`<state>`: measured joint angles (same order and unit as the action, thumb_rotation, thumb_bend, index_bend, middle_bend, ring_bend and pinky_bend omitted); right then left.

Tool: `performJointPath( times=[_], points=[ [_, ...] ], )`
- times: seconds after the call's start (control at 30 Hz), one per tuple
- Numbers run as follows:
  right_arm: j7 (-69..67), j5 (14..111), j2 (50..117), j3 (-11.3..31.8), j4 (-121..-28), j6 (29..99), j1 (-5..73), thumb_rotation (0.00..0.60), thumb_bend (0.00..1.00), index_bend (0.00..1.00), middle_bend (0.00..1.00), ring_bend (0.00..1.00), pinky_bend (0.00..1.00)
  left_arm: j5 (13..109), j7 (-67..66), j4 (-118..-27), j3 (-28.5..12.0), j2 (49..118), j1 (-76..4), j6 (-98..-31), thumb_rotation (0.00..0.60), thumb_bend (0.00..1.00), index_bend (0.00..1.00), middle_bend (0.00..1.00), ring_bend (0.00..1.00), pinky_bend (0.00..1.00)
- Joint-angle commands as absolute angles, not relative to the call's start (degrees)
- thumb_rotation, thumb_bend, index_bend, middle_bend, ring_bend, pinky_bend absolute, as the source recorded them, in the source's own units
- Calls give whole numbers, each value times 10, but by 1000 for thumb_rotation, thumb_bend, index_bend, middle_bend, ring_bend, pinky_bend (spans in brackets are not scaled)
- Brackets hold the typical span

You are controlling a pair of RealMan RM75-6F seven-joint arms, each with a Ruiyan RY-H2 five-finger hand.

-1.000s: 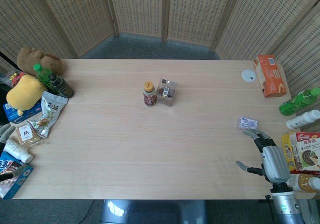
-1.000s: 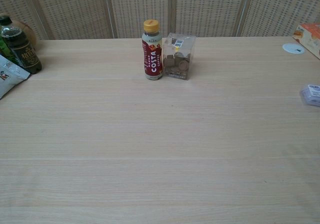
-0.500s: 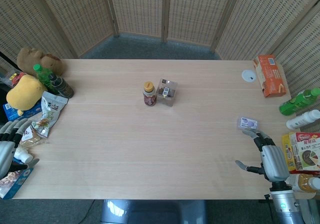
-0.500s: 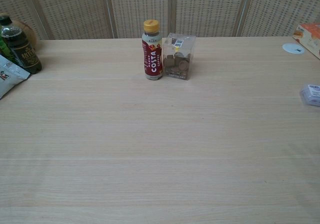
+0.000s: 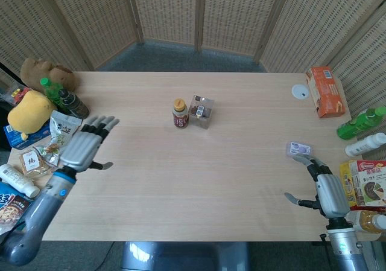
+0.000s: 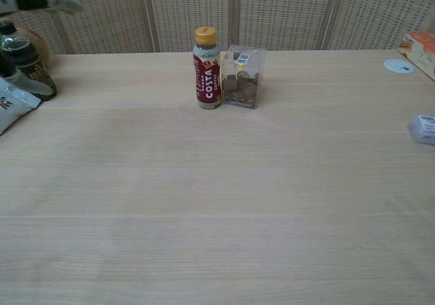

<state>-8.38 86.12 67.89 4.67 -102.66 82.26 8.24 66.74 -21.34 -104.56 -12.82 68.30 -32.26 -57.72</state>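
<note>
Reaching is the step in hand: the left hand (image 5: 84, 145) is held above the pale wooden table (image 5: 199, 180), fingers spread, nothing held. The brown coffee bottle with a yellow cap (image 5: 180, 113) stands mid-table beside the clear plastic box of brown sweets (image 5: 201, 112), nearly touching it. More reach is likely needed. The right hand (image 5: 322, 186) is rested, fingers apart and holding nothing, near a small pale packet (image 5: 298, 148).

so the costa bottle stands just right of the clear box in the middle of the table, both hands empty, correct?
Not quite: the costa bottle stands just left of the clear box, as the chest view shows. Both the left hand and right hand are empty.
</note>
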Motion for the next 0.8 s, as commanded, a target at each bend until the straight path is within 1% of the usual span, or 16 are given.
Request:
performJointPath(
  times=[0.03, 0.23, 0.4, 0.8],
  points=[
    [-87, 859, 677, 47, -1025, 821, 82, 600, 0, 210, 230, 164, 213, 630, -273, -1000, -148, 743, -386, -542, 600, 0, 10, 0, 0, 0],
    [-97, 854, 673, 51, -1024, 820, 83, 600, 0, 211, 230, 165, 213, 615, -322, -932, -151, 795, -444, -526, 600, 0, 0, 0, 0, 0],
    [-101, 852, 669, 53, -1027, 821, 82, 600, 0, 210, 230, 165, 213, 568, -350, -886, -163, 835, -486, -516, 600, 0, 0, 0, 0, 0],
    [-111, 845, 661, 56, -1033, 815, 84, 600, 0, 211, 230, 165, 213, 479, -414, -774, -194, 937, -588, -520, 600, 0, 0, 0, 0, 0]
  ],
)
